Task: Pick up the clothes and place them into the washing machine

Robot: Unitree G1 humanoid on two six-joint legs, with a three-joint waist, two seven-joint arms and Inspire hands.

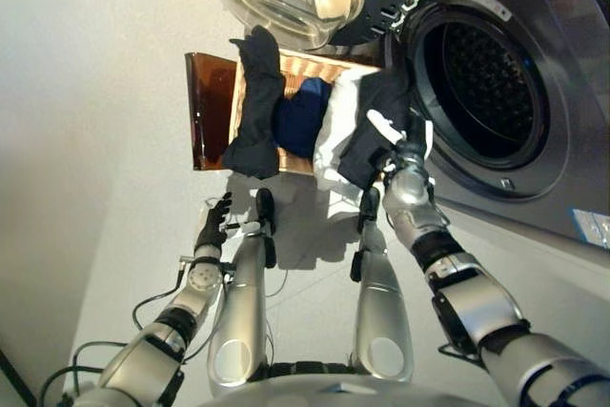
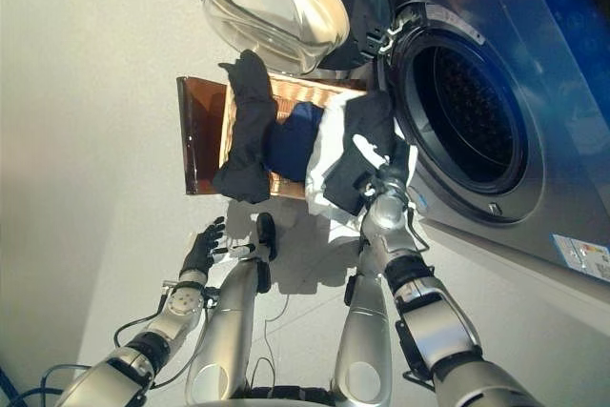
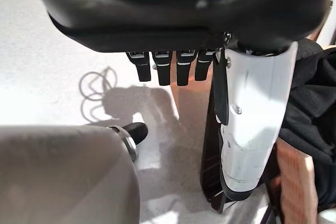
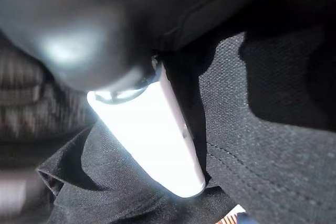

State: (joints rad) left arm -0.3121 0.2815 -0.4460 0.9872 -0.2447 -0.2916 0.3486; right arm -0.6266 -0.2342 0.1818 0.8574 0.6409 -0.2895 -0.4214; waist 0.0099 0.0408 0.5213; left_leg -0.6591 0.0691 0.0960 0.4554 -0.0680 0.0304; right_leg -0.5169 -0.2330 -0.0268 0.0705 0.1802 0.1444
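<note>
A: Right hand (image 1: pixel 393 145) status?
B: Thumb pinched on the black garment (image 1: pixel 374 131), which hangs below it over the basket (image 1: pixel 212 111).
A: Drum opening (image 1: pixel 486 92)?
B: Just beside that hand, to its right.
A: Left hand (image 1: pixel 213 224)?
B: Low, fingers relaxed, holding nothing, well apart from the basket.

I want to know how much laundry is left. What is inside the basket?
In the brown basket: a dark garment draped over its rim, a navy piece, white cloth. The right hand grips another black garment. Anything underneath is hidden.
</note>
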